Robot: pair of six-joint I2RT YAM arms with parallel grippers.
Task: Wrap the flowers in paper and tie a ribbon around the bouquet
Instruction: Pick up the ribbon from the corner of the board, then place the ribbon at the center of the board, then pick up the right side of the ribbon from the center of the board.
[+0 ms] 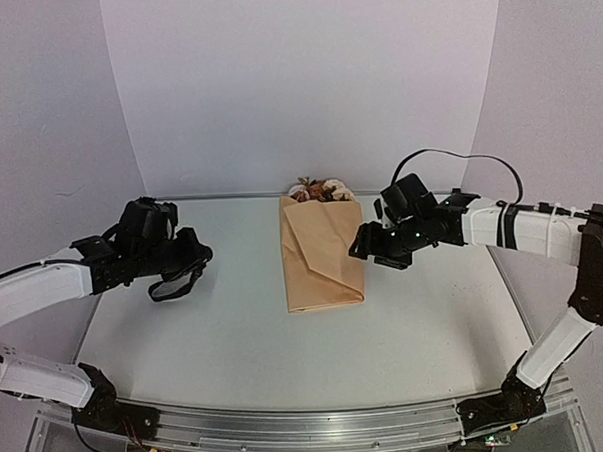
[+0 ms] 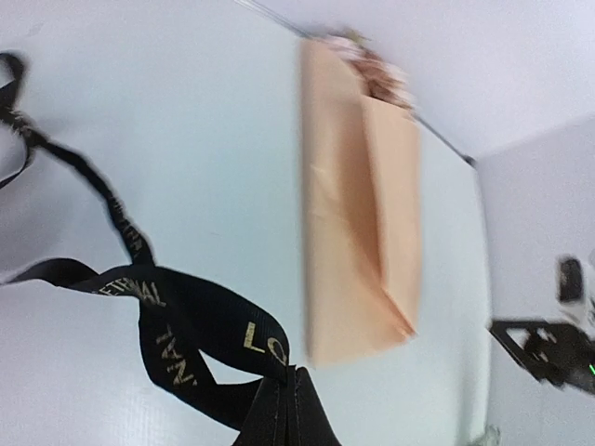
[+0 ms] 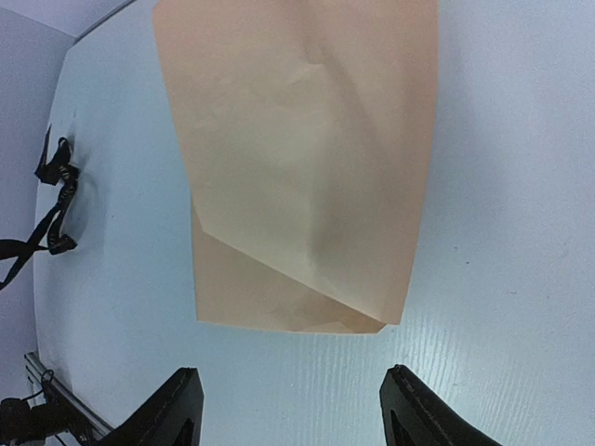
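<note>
Only thing you can read is the gold print on the black ribbon (image 2: 177, 307). You get "LO" clearly, plus something like "ETERNAL", kinda blurry.

Paper-wrapped bouquet (image 1: 323, 253) flat, ribbon (image 2: 177, 316) apart

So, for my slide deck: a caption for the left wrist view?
Left end effector shut on the black ribbon, with the paper-wrapped bouquet lying on the table beyond.

The paper (image 1: 323, 253) hides the stems of the flowers (image 1: 320, 190); their blooms are blurred in the left wrist view. The ribbon (image 2: 177, 321) runs off that view's left edge (lettering only partly legible). The right wrist view crops the paper's top.
</note>
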